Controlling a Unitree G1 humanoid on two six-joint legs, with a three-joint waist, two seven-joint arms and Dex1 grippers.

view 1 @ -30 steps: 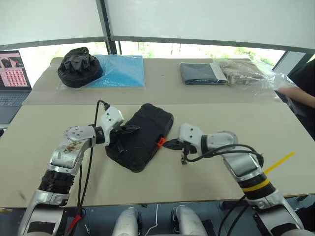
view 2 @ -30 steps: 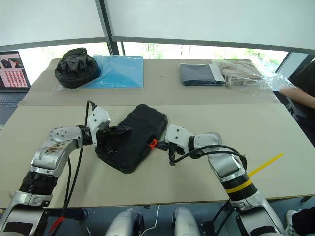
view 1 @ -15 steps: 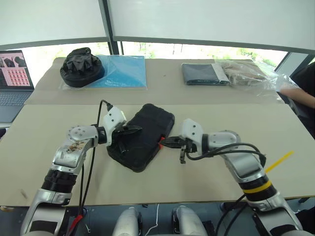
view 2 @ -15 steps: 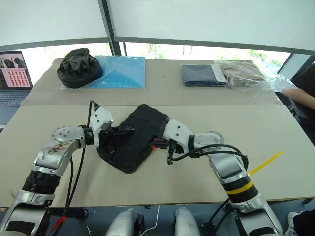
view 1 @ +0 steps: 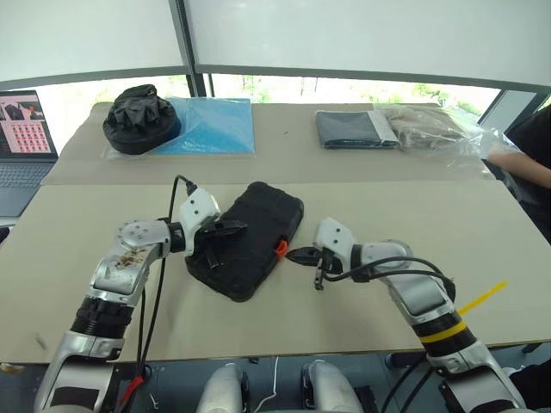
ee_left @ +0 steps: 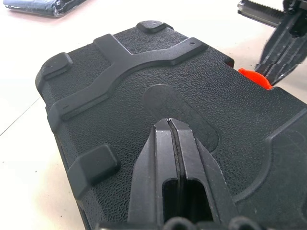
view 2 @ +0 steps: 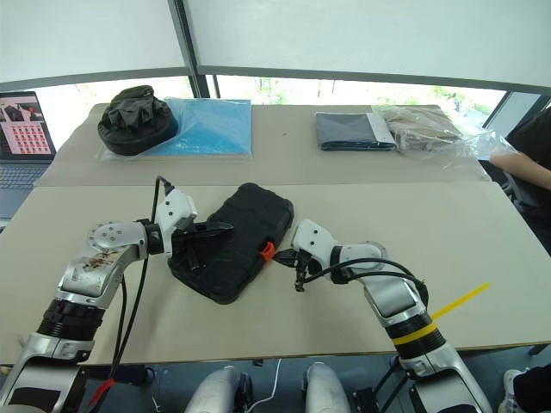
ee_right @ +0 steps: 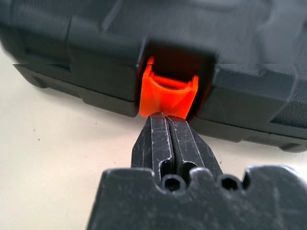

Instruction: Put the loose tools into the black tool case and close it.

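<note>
The black tool case (view 1: 250,237) lies closed in the middle of the near table, with its orange latch (view 1: 280,249) on the side facing my right arm. My left gripper (view 1: 239,227) is shut and its tips rest on top of the lid (ee_left: 120,81). My right gripper (view 1: 291,255) is shut too, low over the table. In the right wrist view its tips (ee_right: 166,117) stand right at the lower edge of the orange latch (ee_right: 169,96). The loose tools are out of view.
On the far table a lumpy black fabric bag (view 1: 138,107) sits beside a blue sheet (view 1: 215,125). A folded grey cloth (view 1: 353,129) and a clear plastic bag (view 1: 430,125) lie further right. A laptop (view 1: 21,129) is at far left, a person's arm (view 1: 516,163) at far right.
My right arm has sunk a little towards the table, its shut tips staying by the orange latch. The left gripper has stayed on the lid.
</note>
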